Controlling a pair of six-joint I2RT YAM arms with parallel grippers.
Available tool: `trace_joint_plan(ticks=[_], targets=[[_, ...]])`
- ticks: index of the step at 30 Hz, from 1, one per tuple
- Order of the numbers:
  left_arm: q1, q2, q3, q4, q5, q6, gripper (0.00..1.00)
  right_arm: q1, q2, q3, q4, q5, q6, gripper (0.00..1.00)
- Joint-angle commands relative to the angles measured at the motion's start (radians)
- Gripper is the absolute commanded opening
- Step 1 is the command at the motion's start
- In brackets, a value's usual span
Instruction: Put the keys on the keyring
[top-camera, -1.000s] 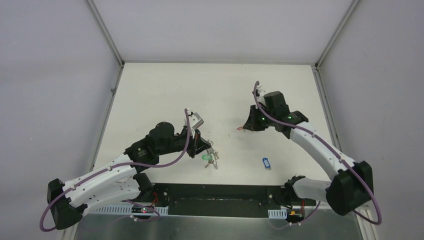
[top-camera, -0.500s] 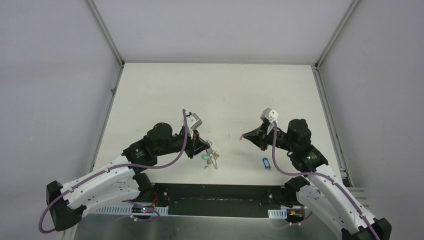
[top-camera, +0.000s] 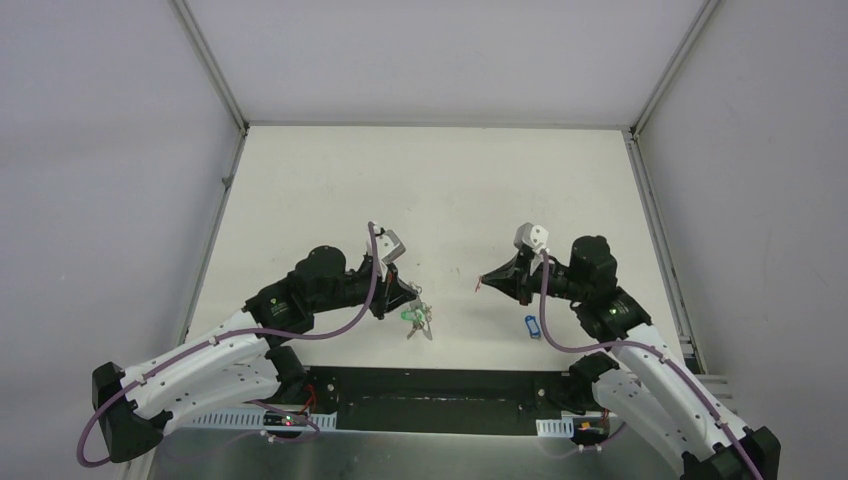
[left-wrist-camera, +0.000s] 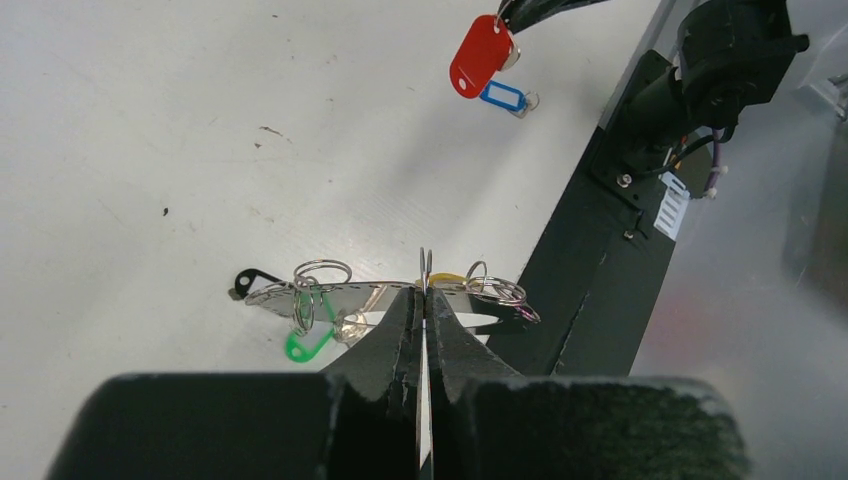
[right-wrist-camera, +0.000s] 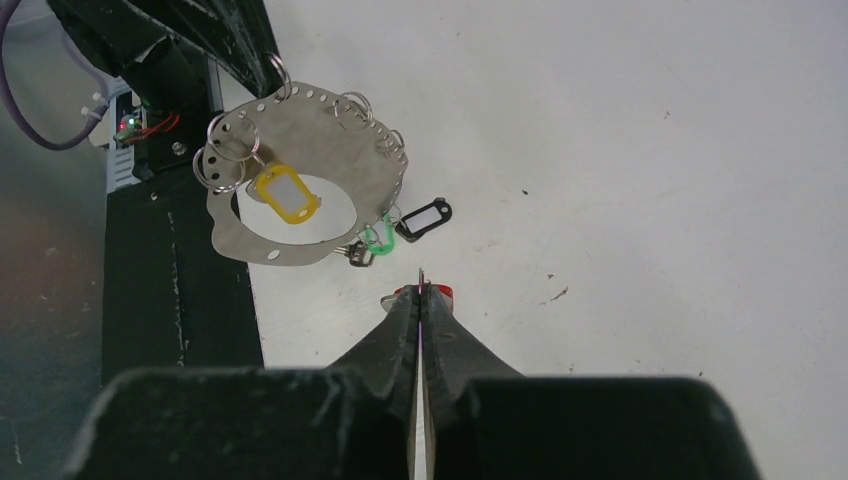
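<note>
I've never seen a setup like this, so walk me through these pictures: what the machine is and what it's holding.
It's a robot with a left arm and a right arm, bolted at the near edge of a white table. The wide picture looks down from above and behind them. The other two come from a camera on each wrist, looking along that arm's fingers. The left fingers are shut on a flat metal keyring carrying a yellow tag, a green tag and a black tag. The right fingers are shut on a red-tagged key. A blue-tagged key lies on the table.
</note>
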Motion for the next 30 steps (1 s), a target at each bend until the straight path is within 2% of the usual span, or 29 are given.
trace_joint_plan(ticks=[1, 5, 8, 13, 20, 26, 30], targets=[[-0.010, -0.022, 0.042, -0.004, 0.016, 0.069, 0.00, -0.003, 0.011, 0.092, -0.016, 0.069, 0.108, 0.00], [-0.010, -0.013, 0.067, -0.046, 0.013, 0.115, 0.00, -0.003, 0.019, 0.115, -0.082, 0.168, 0.195, 0.00], [-0.010, 0.004, 0.092, -0.088, 0.017, 0.162, 0.00, -0.003, 0.022, 0.128, -0.134, 0.314, 0.316, 0.00], [-0.010, 0.021, 0.132, -0.132, 0.040, 0.264, 0.00, -0.004, 0.056, 0.172, -0.256, 0.469, 0.488, 0.00], [-0.010, 0.008, 0.169, -0.159, 0.028, 0.415, 0.00, -0.004, 0.181, 0.259, -0.377, 0.387, 0.572, 0.00], [-0.010, 0.013, 0.193, -0.165, 0.025, 0.495, 0.00, -0.006, 0.291, 0.359, -0.522, 0.458, 0.541, 0.00], [-0.009, 0.021, 0.201, -0.168, 0.028, 0.500, 0.00, -0.022, 0.320, 0.384, -0.552, 0.481, 0.527, 0.00]])
